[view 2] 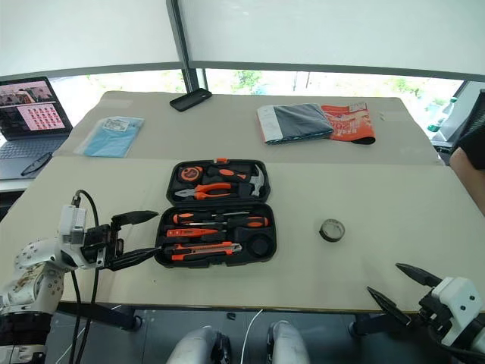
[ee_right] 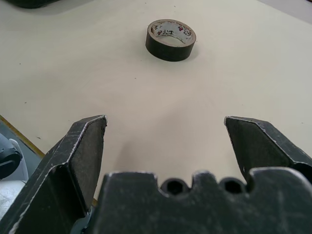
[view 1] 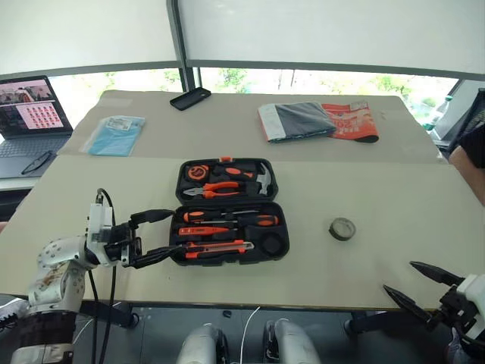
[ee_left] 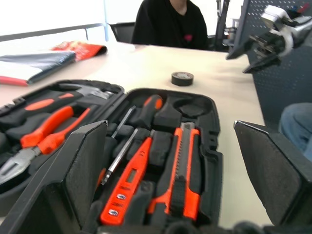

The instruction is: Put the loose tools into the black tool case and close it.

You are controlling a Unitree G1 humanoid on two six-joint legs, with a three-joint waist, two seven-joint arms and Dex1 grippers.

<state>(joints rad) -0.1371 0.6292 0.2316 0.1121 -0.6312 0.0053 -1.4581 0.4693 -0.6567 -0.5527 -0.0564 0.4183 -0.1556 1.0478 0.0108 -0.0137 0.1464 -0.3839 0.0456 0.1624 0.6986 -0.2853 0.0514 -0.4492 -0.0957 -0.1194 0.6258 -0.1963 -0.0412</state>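
The black tool case (view 1: 286, 235) lies open in the middle of the table. Its far half holds pliers, a hammer and a tape measure. Its near half holds an orange-and-black screwdriver (view 1: 235, 218), a slim orange screwdriver (view 1: 203, 230) and a utility knife (view 1: 220, 247). A dark tape roll (view 1: 342, 228) lies flat on the table, to the right of the case. My left gripper (view 1: 176, 230) is open at the case's left edge, pointing across it and holding nothing. My right gripper (view 1: 398, 276) is open and empty by the table's front right edge, facing the tape roll (ee_right: 170, 39).
At the far left stand a laptop (view 1: 30, 114) and a blue packet (view 1: 114, 135). A black phone (view 1: 190, 98) lies at the back. A folded grey cloth on a red bag (view 1: 318, 120) lies at the back right. A person (ee_left: 170, 22) sits at the table's right side.
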